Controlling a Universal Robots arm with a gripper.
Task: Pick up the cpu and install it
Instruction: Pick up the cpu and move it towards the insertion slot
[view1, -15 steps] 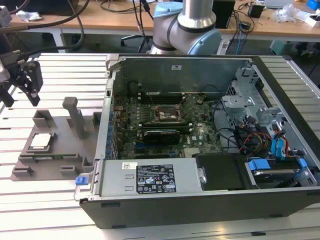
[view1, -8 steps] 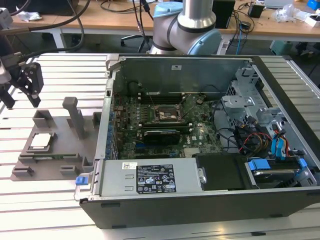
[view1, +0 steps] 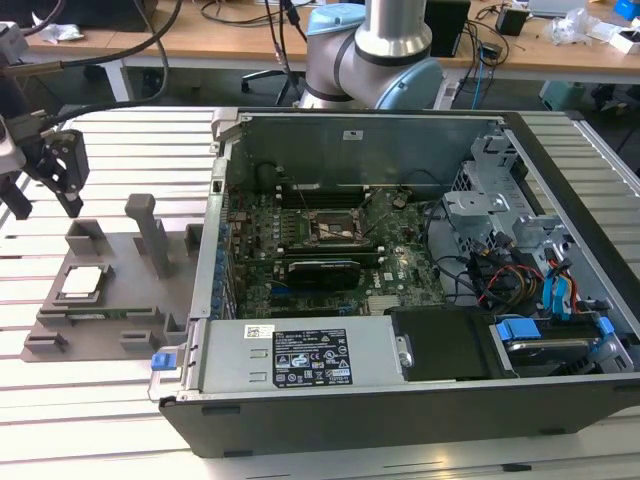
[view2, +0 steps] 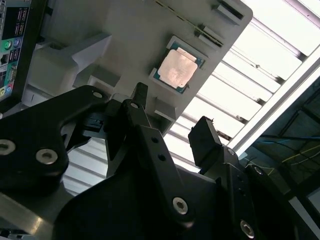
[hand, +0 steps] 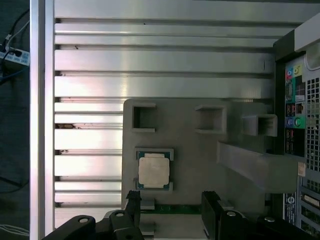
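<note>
The cpu (view1: 82, 283) is a small square chip with a pale metal top, lying flat in a recess of the grey holder plate (view1: 120, 320) at the exterior view's left. It also shows in both wrist views as the cpu (view2: 177, 70) and the cpu (hand: 153, 170). My gripper (view1: 42, 200) hangs above the plate, a little up and to the exterior view's left of the chip, apart from it. Its black fingers (hand: 210, 202) stand open with nothing between them. The motherboard's socket frame (view1: 338, 228) lies inside the open computer case (view1: 300, 420).
Upright grey posts (view1: 150, 230) and small pockets rise from the holder plate near the chip. The case wall (view1: 212, 250) stands just beside the plate. A black expansion card (view1: 318, 270), cables and drive cages (view1: 520, 250) crowd the case. The table top (view1: 120, 420) is slatted metal.
</note>
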